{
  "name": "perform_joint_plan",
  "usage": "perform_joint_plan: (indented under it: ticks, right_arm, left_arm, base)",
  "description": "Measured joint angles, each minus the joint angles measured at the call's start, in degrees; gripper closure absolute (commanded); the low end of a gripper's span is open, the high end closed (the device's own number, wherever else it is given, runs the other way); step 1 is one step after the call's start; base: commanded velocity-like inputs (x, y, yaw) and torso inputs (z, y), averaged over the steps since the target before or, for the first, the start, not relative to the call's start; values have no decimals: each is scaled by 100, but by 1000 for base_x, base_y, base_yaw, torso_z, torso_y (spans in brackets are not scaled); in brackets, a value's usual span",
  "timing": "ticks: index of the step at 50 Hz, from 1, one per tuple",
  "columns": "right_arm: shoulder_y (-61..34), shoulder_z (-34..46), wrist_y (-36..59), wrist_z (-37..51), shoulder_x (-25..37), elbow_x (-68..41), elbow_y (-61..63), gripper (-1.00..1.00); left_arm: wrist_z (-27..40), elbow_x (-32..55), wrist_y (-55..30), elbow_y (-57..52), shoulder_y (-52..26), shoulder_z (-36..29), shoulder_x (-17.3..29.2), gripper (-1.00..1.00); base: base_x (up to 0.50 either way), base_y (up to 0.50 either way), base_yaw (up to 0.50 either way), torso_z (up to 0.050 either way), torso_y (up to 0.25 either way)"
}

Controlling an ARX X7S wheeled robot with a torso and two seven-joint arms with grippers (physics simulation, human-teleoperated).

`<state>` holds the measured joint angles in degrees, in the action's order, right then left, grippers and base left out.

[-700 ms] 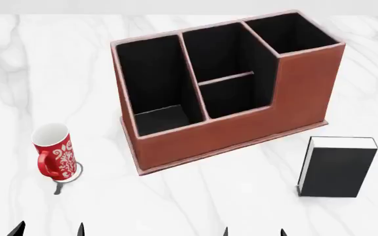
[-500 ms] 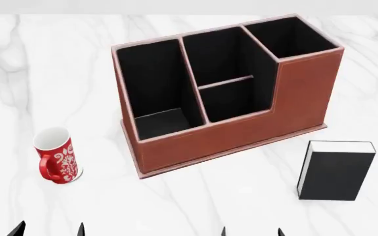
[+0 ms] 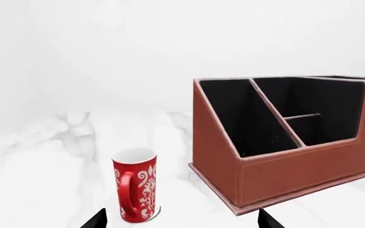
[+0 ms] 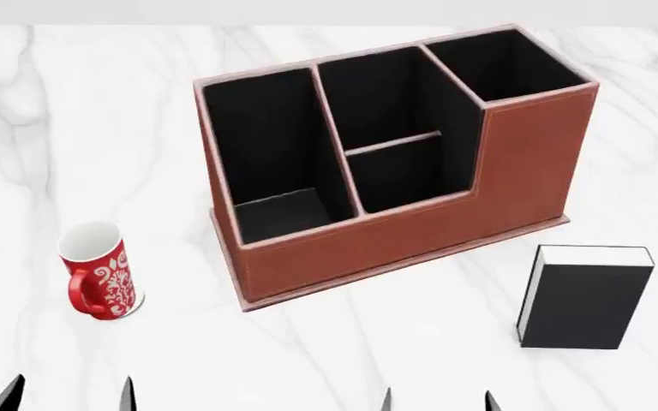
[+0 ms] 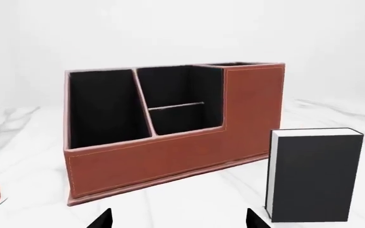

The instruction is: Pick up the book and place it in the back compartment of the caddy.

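The black book point(image 4: 586, 298) stands upright on the marble table at the right, white page edges on top and left; it also shows in the right wrist view point(image 5: 315, 175). The reddish-brown caddy point(image 4: 397, 235) sits in the middle, black-lined compartments empty point(image 5: 169, 152) point(image 3: 296, 166). My left gripper point(image 4: 68, 396) is open at the bottom left, only its tips showing point(image 3: 179, 219). My right gripper point(image 4: 437, 400) is open at the bottom centre-right, nearer than the book and to its left point(image 5: 179, 219). Neither holds anything.
A red-and-white mug point(image 4: 98, 272) stands left of the caddy, just beyond my left gripper point(image 3: 136, 184). The white marble table point(image 4: 100, 128) reaches to the far edge behind the caddy.
The view shifted slightly at first, so caddy and book sit a little lower in frame. Both grippers' tips have risen a bit further into the head view.
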<state>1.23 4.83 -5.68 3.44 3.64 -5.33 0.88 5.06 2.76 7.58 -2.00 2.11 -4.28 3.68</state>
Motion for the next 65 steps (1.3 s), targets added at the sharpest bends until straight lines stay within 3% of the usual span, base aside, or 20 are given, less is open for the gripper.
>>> perform_joint_plan:
  ticks: [36, 65]
  right_arm:
    - [816, -51, -2029, 183, 228, -477, 868, -100]
    - [975, 3, -2824, 418, 309, -428, 826, -100]
  left_arm:
    - [670, -224, 3175, -374, 759, -41, 173, -100]
    - [1010, -210, 3956, -436, 928, -75, 336, -100]
  base:
    - [0, 0, 0, 0, 0]
    - [0, 0, 0, 0, 0]
